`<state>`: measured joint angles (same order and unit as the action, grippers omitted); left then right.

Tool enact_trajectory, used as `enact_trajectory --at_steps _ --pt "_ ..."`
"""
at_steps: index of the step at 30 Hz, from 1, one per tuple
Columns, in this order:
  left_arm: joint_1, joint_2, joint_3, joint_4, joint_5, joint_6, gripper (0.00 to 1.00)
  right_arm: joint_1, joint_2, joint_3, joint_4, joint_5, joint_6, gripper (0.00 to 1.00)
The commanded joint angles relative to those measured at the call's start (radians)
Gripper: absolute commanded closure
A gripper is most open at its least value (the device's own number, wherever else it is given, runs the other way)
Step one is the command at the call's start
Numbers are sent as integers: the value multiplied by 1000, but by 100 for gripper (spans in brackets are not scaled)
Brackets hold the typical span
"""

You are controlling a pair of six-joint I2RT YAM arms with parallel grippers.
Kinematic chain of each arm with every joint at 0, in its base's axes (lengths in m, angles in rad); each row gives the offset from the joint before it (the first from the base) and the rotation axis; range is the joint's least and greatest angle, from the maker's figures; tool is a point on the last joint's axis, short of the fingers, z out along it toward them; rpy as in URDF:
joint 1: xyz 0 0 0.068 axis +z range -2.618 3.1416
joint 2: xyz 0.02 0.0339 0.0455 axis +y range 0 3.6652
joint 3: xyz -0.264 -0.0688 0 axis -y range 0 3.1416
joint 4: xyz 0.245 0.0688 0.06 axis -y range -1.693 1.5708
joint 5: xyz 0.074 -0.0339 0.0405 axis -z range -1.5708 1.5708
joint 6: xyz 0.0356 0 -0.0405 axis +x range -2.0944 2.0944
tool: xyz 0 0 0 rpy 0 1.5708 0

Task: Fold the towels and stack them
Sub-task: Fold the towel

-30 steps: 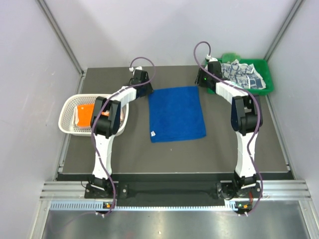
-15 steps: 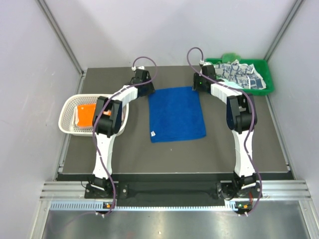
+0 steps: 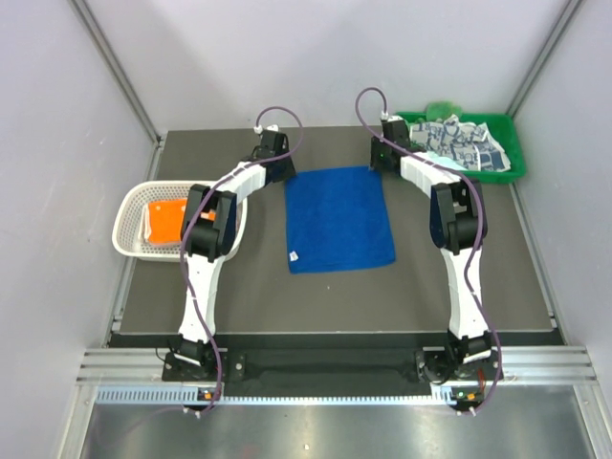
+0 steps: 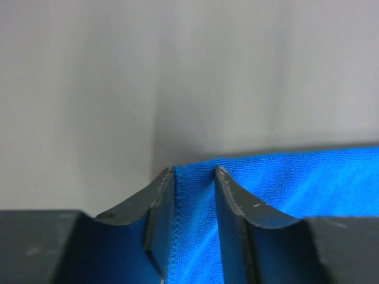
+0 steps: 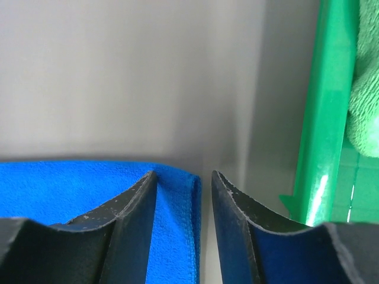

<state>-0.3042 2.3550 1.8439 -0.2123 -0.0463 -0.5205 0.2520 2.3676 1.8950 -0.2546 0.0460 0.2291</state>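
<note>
The royal blue towel (image 3: pixel 339 220) lies flat in the middle of the table. My left gripper (image 3: pixel 280 170) is at its far left corner. In the left wrist view the fingers (image 4: pixel 159 195) straddle the towel's hemmed corner (image 4: pixel 192 213), which fills the narrow gap. My right gripper (image 3: pixel 381 164) is at the far right corner, open. Its fingers (image 5: pixel 133 207) straddle the towel's edge (image 5: pixel 177 219), with bare table showing beside the hem. The orange towel (image 3: pixel 164 220) lies in the basket. The blue-grey patterned towel (image 3: pixel 467 143) and the bright green towel (image 3: pixel 442 108) lie in the tray.
The white lattice basket (image 3: pixel 129 215) stands at the left edge of the table. The green plastic tray (image 3: pixel 516 153) sits in the far right corner, and its rim (image 5: pixel 323 118) is close to the right of my right gripper. Grey walls enclose the table.
My right gripper has moved down at the blue towel's far right corner. My left gripper has stayed at the far left corner.
</note>
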Motion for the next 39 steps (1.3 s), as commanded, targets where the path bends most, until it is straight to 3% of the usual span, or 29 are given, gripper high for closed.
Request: enact_trajectory --at_steps 1,15,22,29,35,39 --pt "0 35 15 -48 -7 14 63 16 19 53 -6 25 -5 58" --pt "14 35 9 -16 -12 13 78 21 45 98 -28 23 -1 78" --pt "33 29 8 22 13 16 85 23 19 90 -3 29 -7 95" --pt "57 36 29 67 40 25 88 18 -45 42 81 41 -22 99" --pt "62 46 64 79 79 43 100 13 -114 -36 181 18 -16 100" --pt "63 30 61 102 98 45 100 12 -152 -82 221 8 -19 100"
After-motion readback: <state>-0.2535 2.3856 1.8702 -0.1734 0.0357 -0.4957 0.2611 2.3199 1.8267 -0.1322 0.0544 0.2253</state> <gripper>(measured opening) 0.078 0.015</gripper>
